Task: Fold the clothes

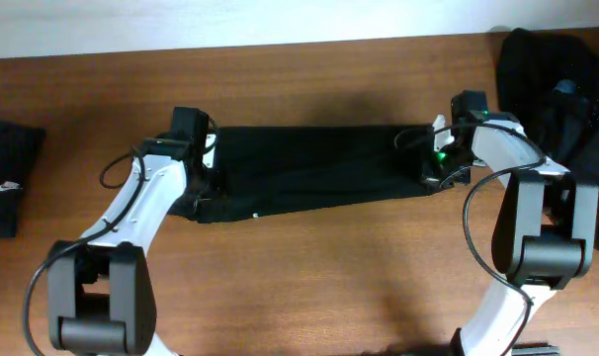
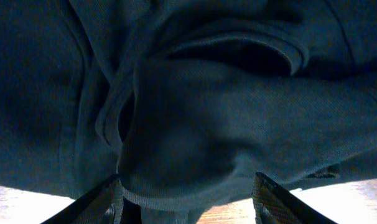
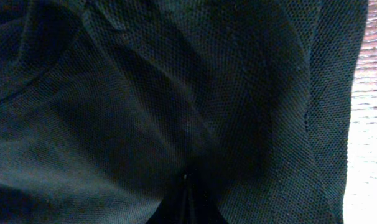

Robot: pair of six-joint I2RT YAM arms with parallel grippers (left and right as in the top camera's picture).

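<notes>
One of the clothes, a black garment [image 1: 309,163], lies folded into a long strip across the middle of the table. My left gripper [image 1: 203,183] is at its left end. In the left wrist view that gripper [image 2: 188,202] stands open, and a bulging fold of the fabric [image 2: 195,124] sits between its fingers [image 2: 104,202], with a gap of wood by the right one. My right gripper [image 1: 433,163] is at the strip's right end. There the gripper [image 3: 187,199] is shut on the cloth [image 3: 145,93], which bunches around it.
A heap of black clothes [image 1: 556,79] lies at the table's back right corner. A folded black garment with a small white logo [image 1: 3,178] rests at the left edge. Brown wooden table [image 1: 309,277] extends in front of the strip.
</notes>
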